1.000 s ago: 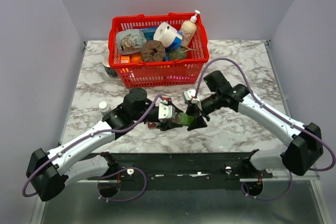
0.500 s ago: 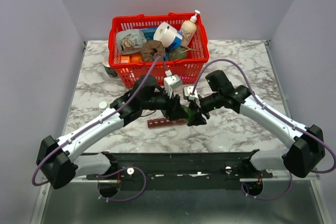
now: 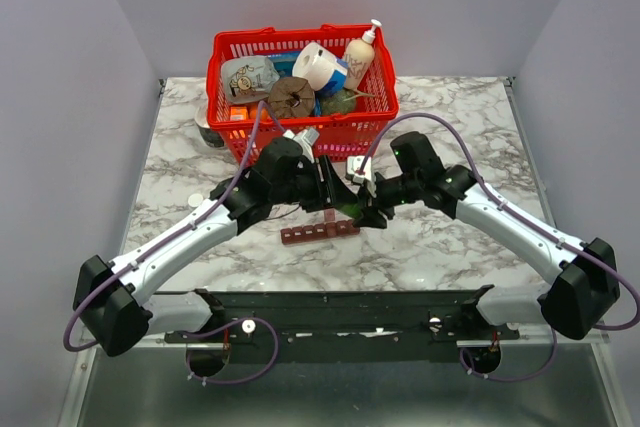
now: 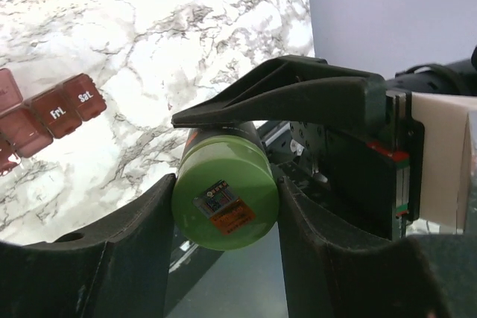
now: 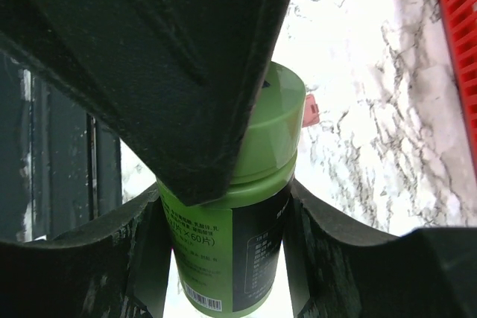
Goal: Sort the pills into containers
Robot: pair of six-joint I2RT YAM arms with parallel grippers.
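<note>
A small green bottle (image 5: 223, 258) hangs above the table between both arms. My right gripper (image 5: 223, 243) is shut on its labelled body, one finger on each side. My left gripper (image 4: 226, 214) is shut on the bottle's green cap (image 4: 226, 199), whose round top carries a small sticker. In the overhead view the two grippers meet at mid-table, left (image 3: 338, 199) and right (image 3: 366, 211). The containers, a dark red pill organizer (image 3: 320, 232), lie flat on the marble just in front of them, with lettered lids (image 4: 56, 113), one standing open. No loose pills are in view.
A red mesh basket (image 3: 300, 142) full of goods stands right behind the grippers. A small white cap (image 3: 195, 200) lies on the table at the left, and a dark jar (image 3: 208, 133) stands beside the basket's left corner. A black rail (image 3: 340, 302) runs along the near edge.
My left arm moved slightly toward the basket and closed its gripper on the bottle's cap. The organizer now lies uncovered. The right gripper kept the bottle, shifting slightly.
</note>
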